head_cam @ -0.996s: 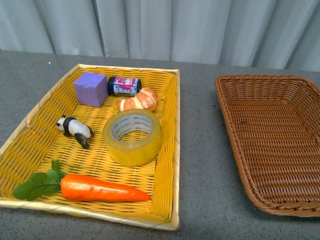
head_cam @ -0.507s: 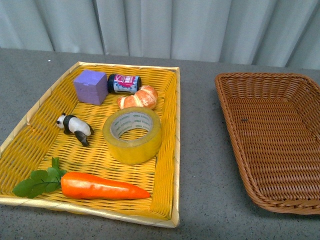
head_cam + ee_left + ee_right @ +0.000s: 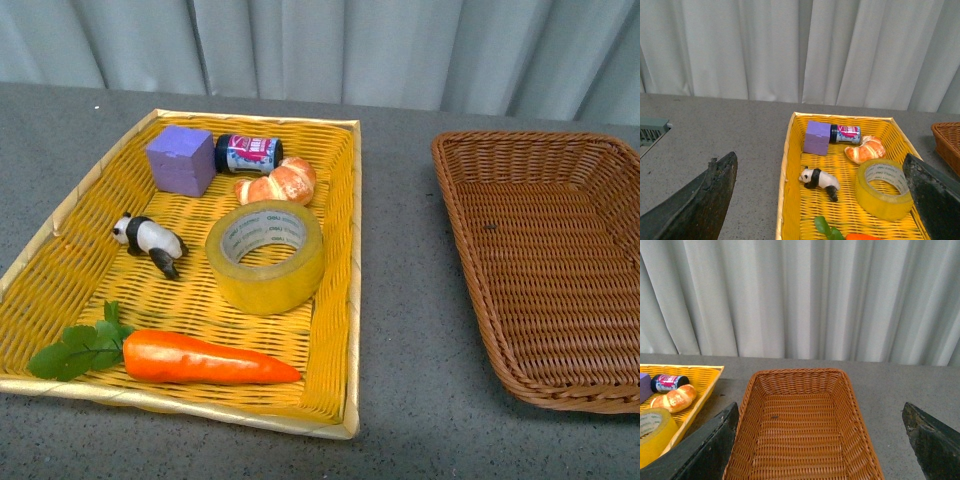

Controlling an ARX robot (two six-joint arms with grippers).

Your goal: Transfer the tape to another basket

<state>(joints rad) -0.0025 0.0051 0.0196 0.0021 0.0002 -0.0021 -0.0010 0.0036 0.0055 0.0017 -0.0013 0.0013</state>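
Note:
The tape [image 3: 265, 256], a wide yellowish roll with a white printed core, lies flat in the yellow woven tray [image 3: 335, 215]. It also shows in the left wrist view [image 3: 883, 188] and at the edge of the right wrist view [image 3: 652, 435]. The brown wicker basket [image 3: 548, 265] stands empty to the right, also in the right wrist view [image 3: 800, 427]. My left gripper [image 3: 820, 200] is open, high above the tray. My right gripper [image 3: 820, 440] is open, high above the basket. Neither arm shows in the front view.
The tray also holds a purple block [image 3: 181, 160], a small printed can [image 3: 249, 154], a croissant [image 3: 277, 184], a panda figure [image 3: 148, 241] and a carrot [image 3: 190, 358]. A grey curtain [image 3: 320, 45] hangs behind the table. A grey device [image 3: 652, 131] sits far left.
The front view has shifted slightly: tray and basket sit a little higher in frame. Nothing on the table has moved.

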